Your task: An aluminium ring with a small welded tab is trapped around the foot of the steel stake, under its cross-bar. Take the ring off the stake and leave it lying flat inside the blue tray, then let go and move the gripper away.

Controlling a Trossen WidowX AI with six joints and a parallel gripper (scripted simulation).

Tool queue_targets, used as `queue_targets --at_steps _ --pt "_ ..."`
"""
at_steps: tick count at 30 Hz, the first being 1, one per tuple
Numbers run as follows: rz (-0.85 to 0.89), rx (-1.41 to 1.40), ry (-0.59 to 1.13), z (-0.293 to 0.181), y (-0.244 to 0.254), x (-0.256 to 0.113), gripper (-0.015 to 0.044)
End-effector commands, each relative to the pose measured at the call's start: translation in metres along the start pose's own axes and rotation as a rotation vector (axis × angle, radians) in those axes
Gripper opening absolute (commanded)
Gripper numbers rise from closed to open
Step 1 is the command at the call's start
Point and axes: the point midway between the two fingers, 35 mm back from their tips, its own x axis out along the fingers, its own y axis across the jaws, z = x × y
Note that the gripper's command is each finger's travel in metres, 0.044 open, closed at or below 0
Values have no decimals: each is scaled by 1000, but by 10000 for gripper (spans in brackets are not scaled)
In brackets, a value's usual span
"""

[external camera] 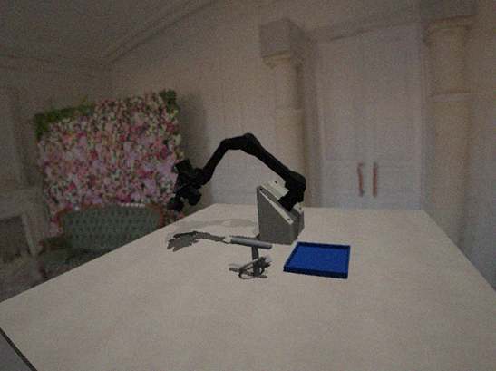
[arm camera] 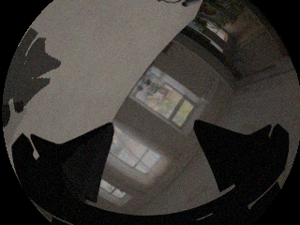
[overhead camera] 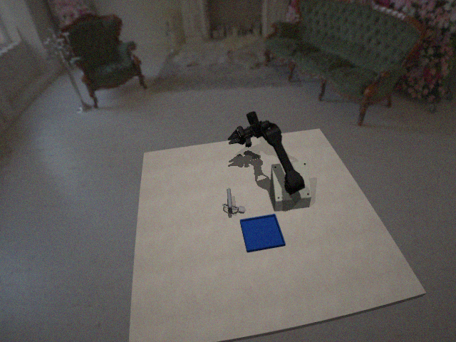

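Note:
The steel stake stands upright on the table, with its cross-bar across the top. The thin ring lies low around the stake's foot, under the cross-bar. Its small tab points toward the tray side. Whether the ring is flat or slightly tilted is hard to tell. The blue tray is empty, beside the stake. My gripper is open and empty, high above the table's far edge and well away from the ring.
The arm's grey base block stands behind the tray, close to the stake. The black arm arches up from it. The arm's shadow falls on the table.

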Motion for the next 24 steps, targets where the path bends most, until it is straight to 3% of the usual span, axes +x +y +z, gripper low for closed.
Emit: queue_targets --at_steps 1,8,24 --pt "0 0 0 0 0 0 374" --pt "24 76 -7 1 -9 9 200" --pt "117 342 -29 16 -37 45 200"
